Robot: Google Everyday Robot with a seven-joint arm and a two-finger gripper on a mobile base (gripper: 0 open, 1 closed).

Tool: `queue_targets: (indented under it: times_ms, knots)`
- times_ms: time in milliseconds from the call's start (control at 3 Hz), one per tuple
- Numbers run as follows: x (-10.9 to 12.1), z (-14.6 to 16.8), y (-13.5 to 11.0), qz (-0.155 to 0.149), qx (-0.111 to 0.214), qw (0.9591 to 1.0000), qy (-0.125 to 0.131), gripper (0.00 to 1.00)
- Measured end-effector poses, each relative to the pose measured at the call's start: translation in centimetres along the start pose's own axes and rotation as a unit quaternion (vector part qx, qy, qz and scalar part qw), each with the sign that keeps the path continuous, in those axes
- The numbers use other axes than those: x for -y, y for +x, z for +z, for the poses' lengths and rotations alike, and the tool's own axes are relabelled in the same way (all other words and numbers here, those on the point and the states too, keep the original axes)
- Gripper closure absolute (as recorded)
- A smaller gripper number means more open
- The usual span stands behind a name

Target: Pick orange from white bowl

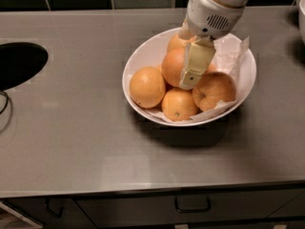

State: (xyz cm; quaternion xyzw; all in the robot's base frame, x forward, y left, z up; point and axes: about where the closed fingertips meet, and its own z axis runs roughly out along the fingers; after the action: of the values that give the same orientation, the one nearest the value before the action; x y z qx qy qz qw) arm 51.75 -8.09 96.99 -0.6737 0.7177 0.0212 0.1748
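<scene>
Grey counter (71,142), pincer (188,76) angled down onto orange (171,66)

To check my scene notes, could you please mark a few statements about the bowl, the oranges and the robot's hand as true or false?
1. The hand is over the white bowl, against the orange. True.
2. The white bowl stands in the dark opening at the left. False: it stands on the grey counter, right of that opening.
3. Crumpled white paper lines the bowl. True.
4. Only one orange is in the bowl. False: at least five show.
</scene>
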Motion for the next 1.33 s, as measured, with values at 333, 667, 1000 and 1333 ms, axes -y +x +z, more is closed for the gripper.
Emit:
queue_targets:
  times_ms: [333, 667, 1000, 1333]
  knots:
    - [0.04, 0.19, 0.04, 0.002, 0.000, 1.0000, -0.001, 0.20]
    - [0.00, 0.35, 0.09, 0.003, -0.001, 1.0000, -0.001, 0.33]
    - [-0.08, 0.48, 0.14, 0.005, -0.001, 1.0000, -0.002, 0.43]
    - [-0.16, 0.65, 0.11, 0.004, -0.002, 1.0000, -0.004, 0.43]
